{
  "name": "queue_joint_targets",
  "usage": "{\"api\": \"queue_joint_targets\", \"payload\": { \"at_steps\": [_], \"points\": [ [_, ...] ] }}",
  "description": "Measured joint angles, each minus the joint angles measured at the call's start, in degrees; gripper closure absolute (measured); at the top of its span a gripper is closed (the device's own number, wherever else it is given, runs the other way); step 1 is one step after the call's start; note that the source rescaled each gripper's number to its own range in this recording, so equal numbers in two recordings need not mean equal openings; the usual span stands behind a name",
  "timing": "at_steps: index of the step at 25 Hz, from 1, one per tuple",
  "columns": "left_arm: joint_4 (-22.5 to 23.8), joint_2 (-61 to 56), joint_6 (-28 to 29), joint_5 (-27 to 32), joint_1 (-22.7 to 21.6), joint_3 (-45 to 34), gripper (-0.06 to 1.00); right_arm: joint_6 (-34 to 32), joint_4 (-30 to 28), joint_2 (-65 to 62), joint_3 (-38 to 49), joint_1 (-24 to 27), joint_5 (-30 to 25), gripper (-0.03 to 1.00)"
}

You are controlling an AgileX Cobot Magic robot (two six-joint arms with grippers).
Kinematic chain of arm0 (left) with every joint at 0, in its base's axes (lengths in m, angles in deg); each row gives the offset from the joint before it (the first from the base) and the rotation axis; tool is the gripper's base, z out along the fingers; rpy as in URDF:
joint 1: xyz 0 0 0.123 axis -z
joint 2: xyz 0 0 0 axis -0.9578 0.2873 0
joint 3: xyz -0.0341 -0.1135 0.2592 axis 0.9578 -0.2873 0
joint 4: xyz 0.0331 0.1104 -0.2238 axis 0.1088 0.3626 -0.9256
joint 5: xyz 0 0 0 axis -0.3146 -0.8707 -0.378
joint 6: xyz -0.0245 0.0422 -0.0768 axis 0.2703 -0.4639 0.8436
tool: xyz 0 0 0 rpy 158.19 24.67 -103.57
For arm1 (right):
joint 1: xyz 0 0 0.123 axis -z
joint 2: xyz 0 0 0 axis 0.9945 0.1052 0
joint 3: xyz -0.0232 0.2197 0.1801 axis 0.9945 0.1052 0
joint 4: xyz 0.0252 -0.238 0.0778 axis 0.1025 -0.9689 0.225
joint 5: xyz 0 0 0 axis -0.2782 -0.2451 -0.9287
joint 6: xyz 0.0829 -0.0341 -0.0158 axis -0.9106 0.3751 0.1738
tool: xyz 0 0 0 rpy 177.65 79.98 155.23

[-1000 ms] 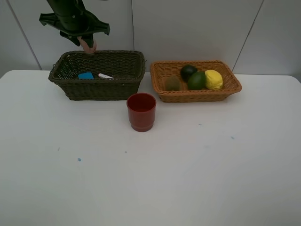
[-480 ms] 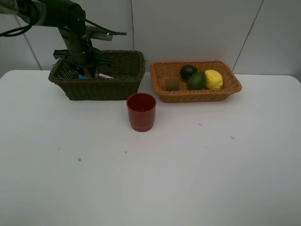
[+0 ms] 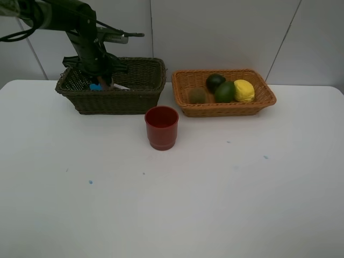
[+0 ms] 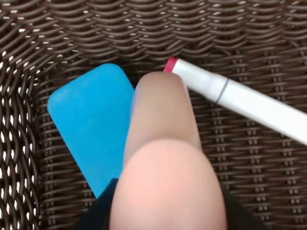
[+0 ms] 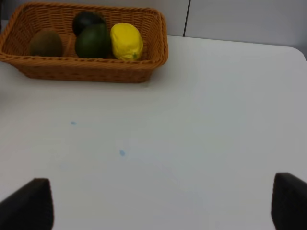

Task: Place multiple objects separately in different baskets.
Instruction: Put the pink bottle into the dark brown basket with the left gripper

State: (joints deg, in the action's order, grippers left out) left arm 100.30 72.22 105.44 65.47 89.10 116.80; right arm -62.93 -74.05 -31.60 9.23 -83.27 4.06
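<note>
My left gripper (image 3: 100, 79) reaches down into the deep dark basket (image 3: 115, 100), shut on the pink bottle (image 4: 163, 158). The bottle's far end hangs just over the basket floor (image 4: 240, 182), between the blue eraser (image 4: 91, 120) and the white marker (image 4: 240, 103). The red cup (image 3: 161, 127) stands upright on the table in front of both baskets. The light orange basket (image 3: 226, 109) holds the lemon (image 3: 244, 90), green fruit (image 3: 225, 92), mangosteen (image 3: 215, 81) and kiwi (image 3: 197, 95). My right gripper (image 5: 163, 206) is open over bare table, with the orange basket (image 5: 86, 69) ahead of it.
The white table (image 3: 215, 193) stretches in front of the baskets, with a few small blue specks on it. A panelled wall stands close behind the baskets. The left arm (image 3: 70, 13) comes in from the upper left.
My left gripper has come down from above the dark basket's back rim into the basket with the pink bottle. In the last half second it barely moved.
</note>
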Motion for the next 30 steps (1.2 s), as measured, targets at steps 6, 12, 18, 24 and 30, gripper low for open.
{"api": "queue_joint_targets", "payload": {
  "at_steps": [6,12,18,24,30],
  "points": [
    [-0.07,0.00,-0.35,-0.26,0.00,0.00,0.49,0.00,0.00,0.00,0.00,0.00,0.00,-0.03],
    [-1.50,0.00,1.28,1.43,0.00,0.00,-0.01,0.00,0.00,0.00,0.00,0.00,0.00,-0.03],
    [-2.10,0.00,1.60,3.38,0.00,0.00,-0.05,0.00,0.00,0.00,0.00,0.00,0.00,-0.03],
    [-2.79,-1.62,1.40,3.86,0.00,0.00,-0.05,0.00,0.00,0.00,0.00,0.00,0.00,-0.03],
    [-4.55,-7.46,-2.85,4.71,0.86,0.00,-0.06,0.00,0.00,0.00,0.00,0.00,0.00,-0.03]
  ]
}}
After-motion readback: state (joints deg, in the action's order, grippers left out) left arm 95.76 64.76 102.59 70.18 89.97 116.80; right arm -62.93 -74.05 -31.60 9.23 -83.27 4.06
